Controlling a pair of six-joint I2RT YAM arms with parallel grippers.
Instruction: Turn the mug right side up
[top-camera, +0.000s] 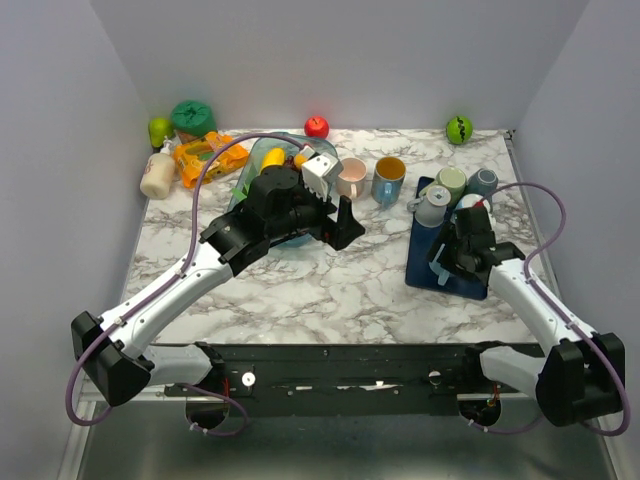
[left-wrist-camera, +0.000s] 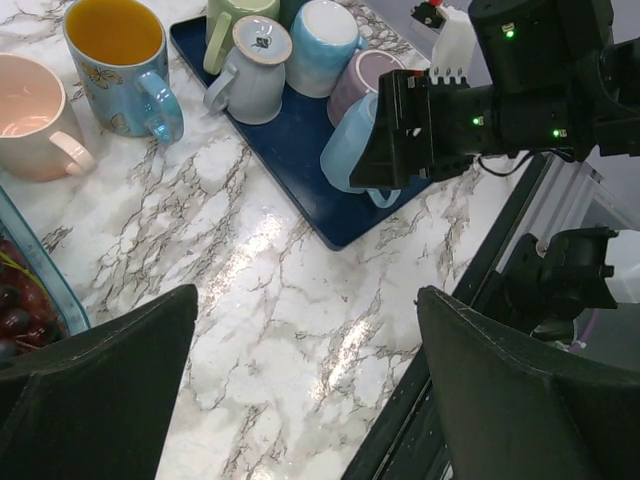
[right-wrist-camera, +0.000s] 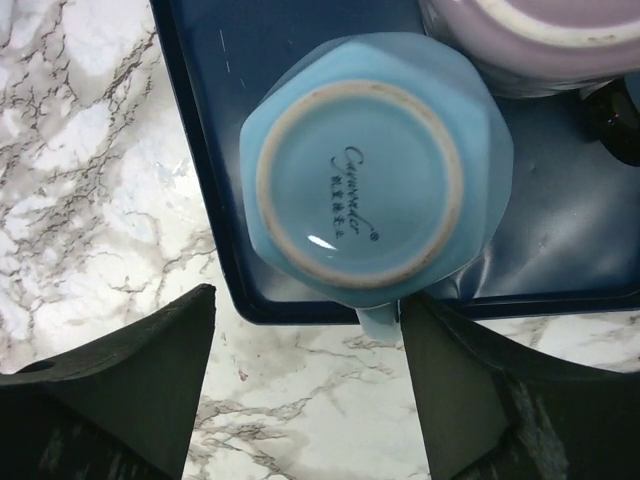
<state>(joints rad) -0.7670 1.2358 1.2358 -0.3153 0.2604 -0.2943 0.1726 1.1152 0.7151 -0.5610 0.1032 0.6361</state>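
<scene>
A light blue mug stands upside down at the near corner of the dark blue tray, base up, its handle pointing over the tray's edge. My right gripper is open just above it, and the handle lies beside the right finger. In the left wrist view the mug shows partly under the right gripper. In the top view the right gripper hides part of it. My left gripper is open and empty over bare marble at the table's middle.
Upside-down mugs fill the tray: grey, green, pale blue, purple. A pink mug and a blue mug stand upright left of it. A glass dish, toys and fruit lie at the back left.
</scene>
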